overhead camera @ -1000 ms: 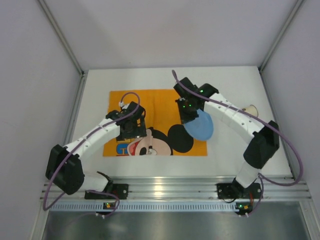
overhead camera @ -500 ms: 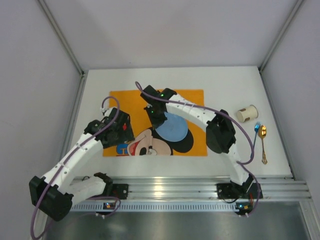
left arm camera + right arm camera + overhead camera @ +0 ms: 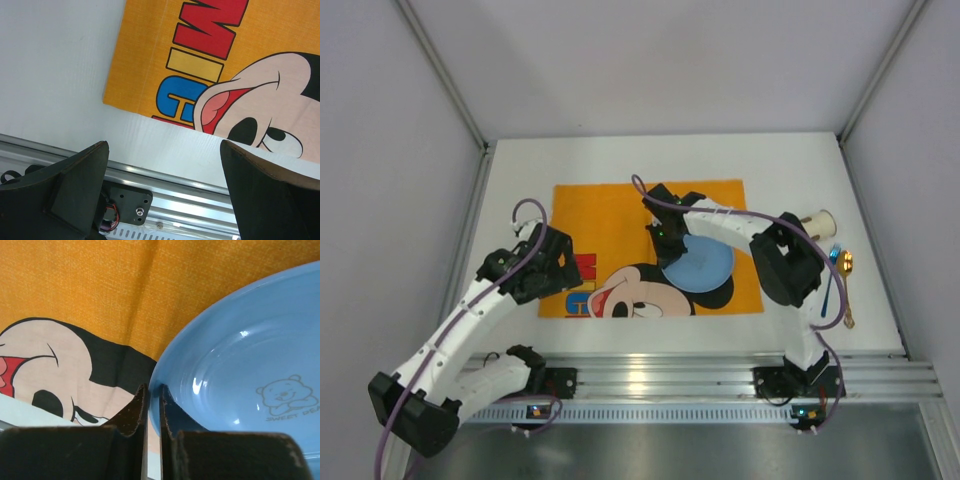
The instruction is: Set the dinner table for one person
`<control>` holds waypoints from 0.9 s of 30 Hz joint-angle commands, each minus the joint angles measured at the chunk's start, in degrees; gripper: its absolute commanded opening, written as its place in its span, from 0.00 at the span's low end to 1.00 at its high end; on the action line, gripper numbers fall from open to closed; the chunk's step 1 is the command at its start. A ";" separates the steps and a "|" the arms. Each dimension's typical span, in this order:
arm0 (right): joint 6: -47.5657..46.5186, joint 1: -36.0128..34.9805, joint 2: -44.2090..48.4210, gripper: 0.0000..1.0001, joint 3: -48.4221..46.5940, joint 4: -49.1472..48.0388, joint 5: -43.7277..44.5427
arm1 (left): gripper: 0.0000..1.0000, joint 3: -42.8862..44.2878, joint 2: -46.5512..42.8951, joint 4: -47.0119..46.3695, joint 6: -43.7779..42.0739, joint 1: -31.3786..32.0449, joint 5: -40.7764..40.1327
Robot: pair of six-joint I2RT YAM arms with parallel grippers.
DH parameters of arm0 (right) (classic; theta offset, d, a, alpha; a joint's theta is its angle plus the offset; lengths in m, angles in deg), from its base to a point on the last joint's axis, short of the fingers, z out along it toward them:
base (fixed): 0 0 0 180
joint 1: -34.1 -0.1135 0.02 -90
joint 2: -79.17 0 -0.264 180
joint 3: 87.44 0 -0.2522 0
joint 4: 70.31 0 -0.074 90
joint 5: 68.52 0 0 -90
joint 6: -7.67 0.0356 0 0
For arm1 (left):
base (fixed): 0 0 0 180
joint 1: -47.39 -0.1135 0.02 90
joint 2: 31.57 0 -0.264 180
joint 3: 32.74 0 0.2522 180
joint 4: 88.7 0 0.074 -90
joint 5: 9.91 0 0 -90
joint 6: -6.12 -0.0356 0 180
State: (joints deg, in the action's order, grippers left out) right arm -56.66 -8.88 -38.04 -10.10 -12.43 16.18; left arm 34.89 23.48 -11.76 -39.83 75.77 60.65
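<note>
Dinner table [image 3: 55, 75] beneath left tool [image 3: 162, 146]

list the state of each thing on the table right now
left gripper, open, empty
right gripper, shut on rim of the blue plate
blue plate, held by its rim, over the placemat
placemat, spread flat
cup, lying on its side
gold spoon, lying flat
blue spoon, lying flat beside it

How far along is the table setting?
Done: the orange placemat lies flat on the dinner table. In hand: the right gripper is shut on the rim of the blue plate, over the placemat. To do: the cup, on its side, the gold spoon and a blue utensil sit near the table's right edge. The left gripper is open, empty.
</note>
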 commanded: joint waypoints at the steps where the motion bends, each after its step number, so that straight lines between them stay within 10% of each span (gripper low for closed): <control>1: -0.09 0.44 0.84 0.00 2.16 -3.16 -1.20 | 0.98 0.54 1.11 0.37 -0.19 -0.17 -0.95; 27: 1.31 -4.04 -14.00 0.00 -35.80 10.73 -7.70 | 0.98 0.27 -0.64 0.98 0.94 -0.17 -2.18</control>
State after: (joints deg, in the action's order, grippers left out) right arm -56.46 -11.83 -49.32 -41.53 -1.26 12.60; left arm 34.89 23.98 -11.74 -39.96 75.77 59.71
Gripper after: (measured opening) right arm 0.041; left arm 0.983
